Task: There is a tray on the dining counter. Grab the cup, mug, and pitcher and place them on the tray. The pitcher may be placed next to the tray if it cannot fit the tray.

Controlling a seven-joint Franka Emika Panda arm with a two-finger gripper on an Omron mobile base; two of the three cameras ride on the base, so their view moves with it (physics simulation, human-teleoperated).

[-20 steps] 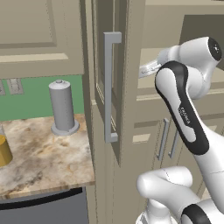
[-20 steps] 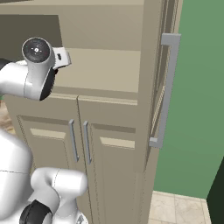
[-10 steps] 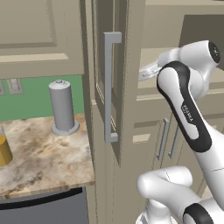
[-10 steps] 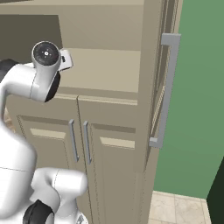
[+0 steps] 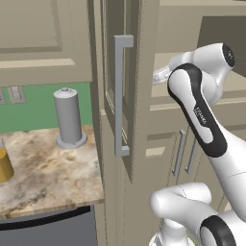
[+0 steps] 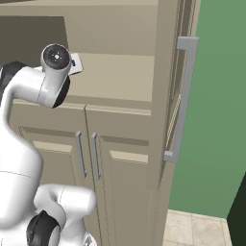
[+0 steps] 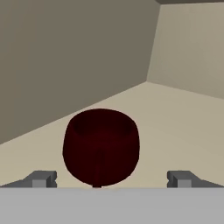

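The dark red mug (image 7: 101, 146) stands on a beige shelf inside an open cabinet niche, close in front of the hand. My gripper (image 7: 111, 179) is open, its fingertips (image 7: 41, 178) wide on either side of the mug's base and not touching it. The yellow-orange pitcher (image 5: 4, 166) stands on a marbled counter (image 5: 53, 178), cut off by the left edge of the left base view. The cup, the tray and the dining counter are out of view.
A grey canister with a knob (image 5: 68, 117) stands at the back of the marbled counter. A tall cabinet door with a long grey handle (image 5: 122, 93) juts out left of the arm (image 5: 199, 113). Two lower cabinet doors (image 6: 86, 153) lie below the niche.
The arm's wrist has shifted slightly further toward the cabinet niche. The jaws have stayed open.
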